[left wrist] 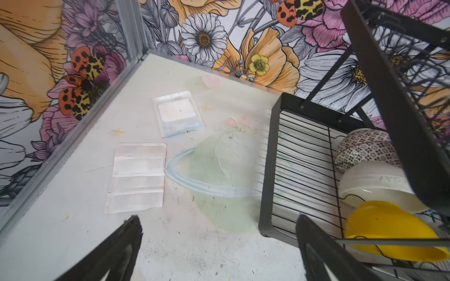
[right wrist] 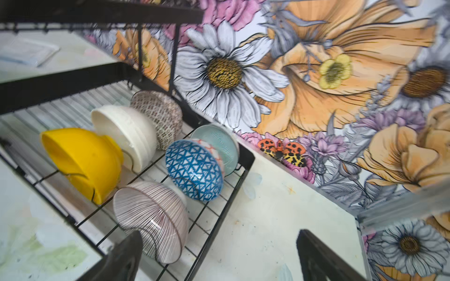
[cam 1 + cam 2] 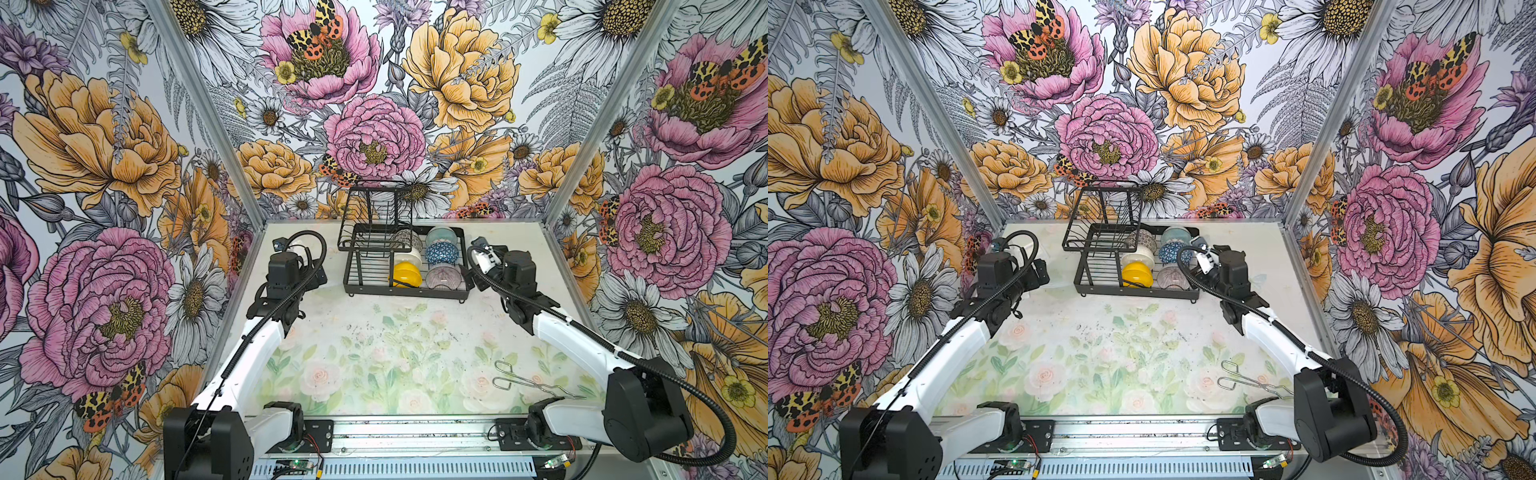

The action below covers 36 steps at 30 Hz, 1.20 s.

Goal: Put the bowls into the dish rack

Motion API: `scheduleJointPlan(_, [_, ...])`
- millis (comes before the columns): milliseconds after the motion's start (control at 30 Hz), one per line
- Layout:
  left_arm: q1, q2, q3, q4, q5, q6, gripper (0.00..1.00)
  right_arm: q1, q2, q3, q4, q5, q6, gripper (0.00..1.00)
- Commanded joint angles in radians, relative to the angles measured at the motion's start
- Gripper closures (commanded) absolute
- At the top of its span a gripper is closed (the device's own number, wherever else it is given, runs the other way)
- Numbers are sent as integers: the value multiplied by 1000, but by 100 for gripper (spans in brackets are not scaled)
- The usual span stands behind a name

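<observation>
Centre left: shows left jaws spread, empty, above the table (image 3: 374, 332), just beside the dish rack (image 3: 374, 286). Centre: holds six bowls (image 3: 406, 274) on edge in two rows, right half of the lower tier. Centre right: shows right jaws spread, empty, near the mauve bowl (image 2: 151, 214).

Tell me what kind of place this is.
Likely a robot test booth, not a real kitchen: two arms mounted on a metal rail, floral-print walls, and a dish rack holding bowls on a table.
</observation>
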Motion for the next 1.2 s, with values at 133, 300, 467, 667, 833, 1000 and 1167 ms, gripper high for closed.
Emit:
scheduleJointPlan(133, [13, 13, -247, 505, -238, 84, 1, -165, -43, -144, 291, 147, 327, 1])
scheduleJointPlan(300, [13, 59, -296, 620, -256, 136, 1, -203, -10, -259, 411, 263, 389, 0])
scheduleJointPlan(467, [13, 97, -357, 713, -266, 139, 1, -237, 18, -325, 500, 286, 453, 0])
scheduleJointPlan(667, [16, 183, -395, 798, -251, 128, 1, -242, 16, -318, 463, 277, 419, 0])
scheduleJointPlan(833, [19, 253, -368, 872, -232, 185, 1, -242, -52, -380, 416, 272, 421, 1])
scheduleJointPlan(1000, [33, 377, -368, 1045, -208, 233, 1, -243, -22, -470, 519, 274, 490, 1])
scheduleJointPlan(1167, [17, 386, -336, 983, -195, 253, 1, -238, 19, -433, 516, 250, 425, 0])
